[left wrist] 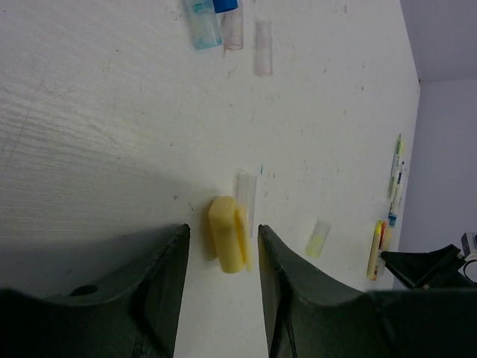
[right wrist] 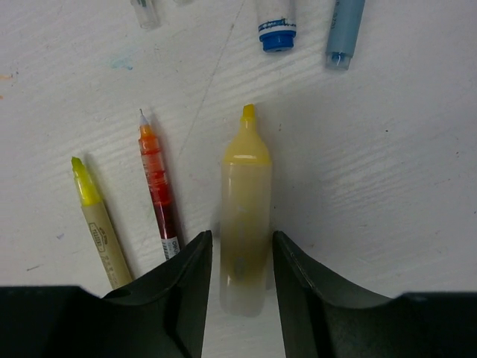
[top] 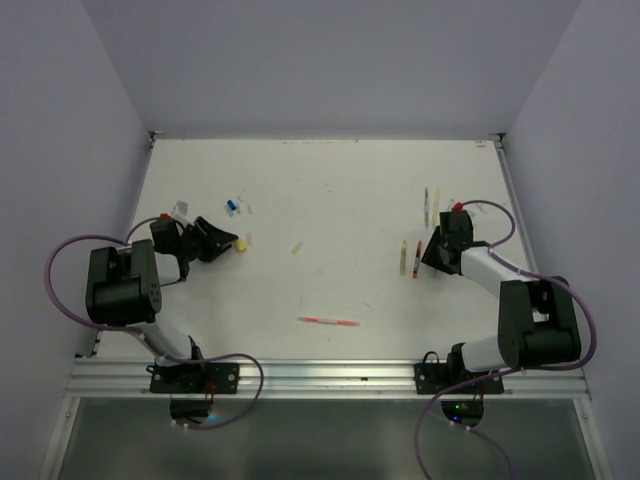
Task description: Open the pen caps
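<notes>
My left gripper (left wrist: 222,250) stood spread; yellow cap (left wrist: 226,233) lay on counter (left wrist: 89,112) between fingers, gap on each side. My right gripper (right wrist: 242,246) straddled uncapped yellow pen (right wrist: 246,186), fingers very close to it; pinching or not, could not tell. Red pen (right wrist: 158,194) lay just beside.

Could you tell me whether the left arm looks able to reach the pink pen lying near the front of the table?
Probably yes: the pink pen lies alone on bare table, with nothing between it and the left gripper.
</notes>
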